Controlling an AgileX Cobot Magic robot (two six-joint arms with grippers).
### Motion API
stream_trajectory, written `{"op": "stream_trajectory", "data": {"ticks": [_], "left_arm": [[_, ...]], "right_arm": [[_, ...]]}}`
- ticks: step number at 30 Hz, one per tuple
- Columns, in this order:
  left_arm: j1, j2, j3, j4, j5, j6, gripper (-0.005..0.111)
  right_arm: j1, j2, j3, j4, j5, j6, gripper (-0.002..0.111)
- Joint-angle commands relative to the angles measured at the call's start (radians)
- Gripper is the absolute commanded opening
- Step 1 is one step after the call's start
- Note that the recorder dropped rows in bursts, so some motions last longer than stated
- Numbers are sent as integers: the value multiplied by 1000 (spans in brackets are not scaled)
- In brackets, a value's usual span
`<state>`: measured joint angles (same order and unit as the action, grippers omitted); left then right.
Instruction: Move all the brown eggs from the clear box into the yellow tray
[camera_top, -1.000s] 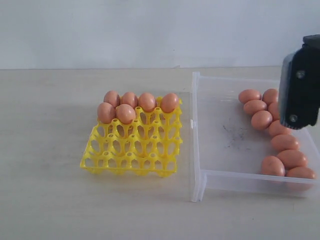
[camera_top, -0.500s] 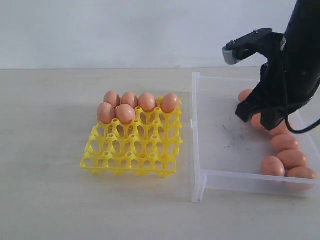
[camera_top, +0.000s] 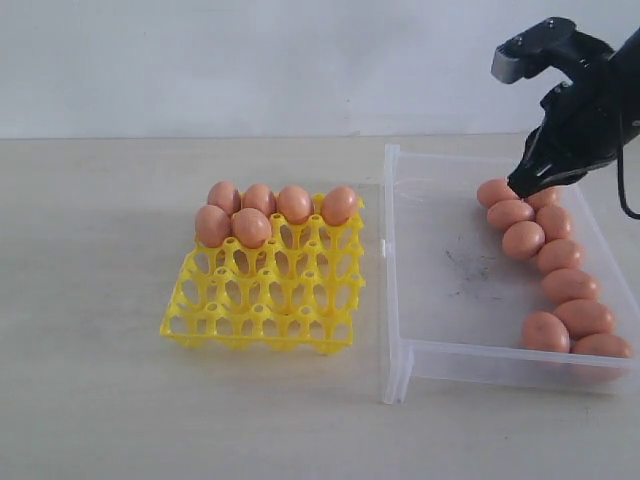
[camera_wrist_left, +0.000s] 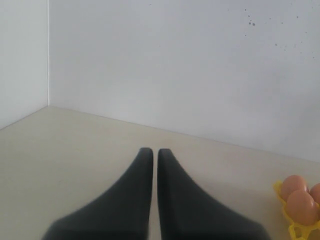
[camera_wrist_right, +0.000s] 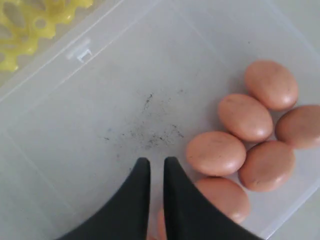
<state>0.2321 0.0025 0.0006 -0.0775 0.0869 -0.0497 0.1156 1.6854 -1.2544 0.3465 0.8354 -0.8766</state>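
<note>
**Brown eggs (camera_top: 251, 227): six in the tray, ten in the box**

Left of the clear box (camera_top: 390, 270) and just beside it, the yellow tray (camera_top: 260, 322) holds six eggs. Four fill the row farthest from the camera and two sit in the next row, at the end away from the box. Its other cups are bare. The box holds ten eggs, strung in a curved line along the side away from the tray, from the far corner to the near one. Its tray-side half shows only dark smudges (camera_top: 465, 268).

The left gripper (camera_wrist_left: 151, 150) shows only in its wrist view, well above the table (camera_top: 100, 380) with its fingers (camera_wrist_left: 130, 200) pressed almost together on nothing. The right gripper (camera_top: 520, 186) hangs over the box's far eggs. Its fingers (camera_wrist_right: 135, 205) stand a thin slit apart, gripping nothing.

A second ago the right arm was a dark block at the frame's right edge. Half a second ago it hid the box's far eggs. Now it stands lower and farther back, and they show again. No egg has moved.

The eggs are smooth, matte ovals. The tray is a glossy openwork grid with pointed posts. The box is transparent and low-walled, with a small latch (camera_top: 383, 247) on its tray side.
</note>
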Motion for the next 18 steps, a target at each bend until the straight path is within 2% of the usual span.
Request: {"op": "stream_trajectory", "data": {"ticks": [1, 6, 18], "left_arm": [[2, -2, -1, -9, -11, -9, 4], [2, -2, -1, -9, -11, -9, 4], [2, -2, -1, -9, -11, -9, 4]], "right_arm": [[-2, 1, -4, 4, -23, -218, 12], [-2, 1, -4, 58, -29, -197, 16], [-2, 1, -4, 297, -73, -88, 16]]}}
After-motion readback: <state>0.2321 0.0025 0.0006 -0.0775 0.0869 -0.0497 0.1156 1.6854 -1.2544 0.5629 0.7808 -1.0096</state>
